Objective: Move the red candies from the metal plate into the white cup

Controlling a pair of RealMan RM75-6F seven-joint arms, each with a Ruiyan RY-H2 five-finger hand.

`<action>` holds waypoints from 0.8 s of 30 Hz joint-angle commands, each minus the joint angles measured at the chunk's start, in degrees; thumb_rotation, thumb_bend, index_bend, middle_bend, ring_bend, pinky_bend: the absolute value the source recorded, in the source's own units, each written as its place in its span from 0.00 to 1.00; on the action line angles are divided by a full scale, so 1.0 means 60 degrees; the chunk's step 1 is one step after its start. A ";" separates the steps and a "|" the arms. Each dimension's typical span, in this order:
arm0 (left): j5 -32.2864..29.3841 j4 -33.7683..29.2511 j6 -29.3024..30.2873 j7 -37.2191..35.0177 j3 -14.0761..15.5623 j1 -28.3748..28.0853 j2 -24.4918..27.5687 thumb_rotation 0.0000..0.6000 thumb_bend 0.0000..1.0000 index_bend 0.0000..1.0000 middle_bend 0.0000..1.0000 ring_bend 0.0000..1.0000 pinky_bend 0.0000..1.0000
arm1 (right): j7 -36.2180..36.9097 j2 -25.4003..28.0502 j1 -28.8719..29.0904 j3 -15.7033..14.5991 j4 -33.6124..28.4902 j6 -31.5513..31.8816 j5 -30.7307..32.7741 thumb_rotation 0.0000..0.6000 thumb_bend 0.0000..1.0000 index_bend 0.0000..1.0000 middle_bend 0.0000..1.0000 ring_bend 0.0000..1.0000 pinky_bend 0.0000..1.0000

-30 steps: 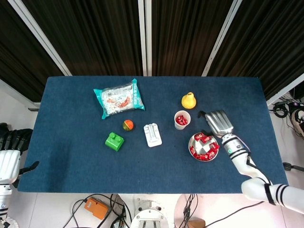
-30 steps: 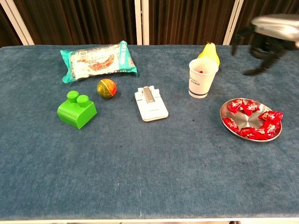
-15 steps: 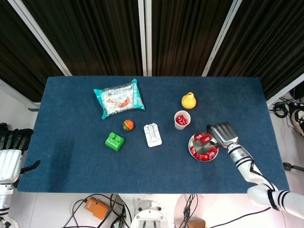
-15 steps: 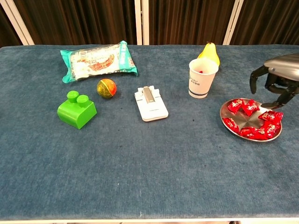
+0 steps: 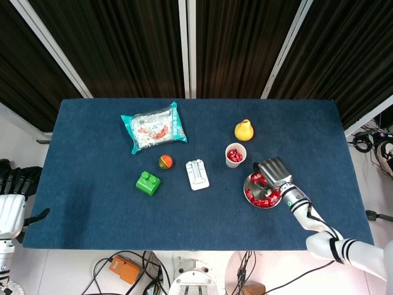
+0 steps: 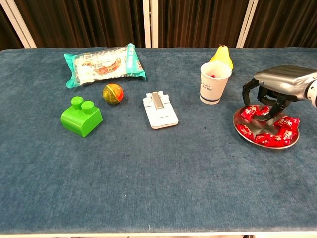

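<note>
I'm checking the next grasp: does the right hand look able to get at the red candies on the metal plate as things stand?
Probably yes. The right hand hangs directly over the metal plate, fingers curled down toward the red candies; nothing lies between them, and the white cup stands clear beside it.

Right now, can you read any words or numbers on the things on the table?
Snack bag: it has printing, but too small and blurred to read.
White cup: a dark line of print near its base, too small to read.
Nothing else shows any readable text.
</note>
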 commanded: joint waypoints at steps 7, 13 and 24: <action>0.0016 0.0054 -0.0041 -0.0039 0.0032 0.0005 0.0016 1.00 0.00 0.14 0.14 0.04 0.00 | -0.0014 0.0108 -0.0054 0.0110 -0.0223 0.0178 -0.0076 1.00 0.57 0.65 0.94 1.00 1.00; 0.0047 0.0017 -0.0178 -0.0019 0.0072 -0.0051 0.0086 1.00 0.00 0.14 0.14 0.04 0.00 | 0.0483 0.0877 0.0029 0.0741 -0.1270 0.0603 -0.0168 1.00 0.57 0.65 0.94 1.00 1.00; 0.0147 -0.0268 -0.0550 0.0182 0.0208 -0.0212 0.0217 1.00 0.00 0.14 0.14 0.04 0.00 | 0.0021 0.1099 0.1189 0.2009 -0.1825 -0.0168 0.1144 1.00 0.57 0.64 0.94 1.00 1.00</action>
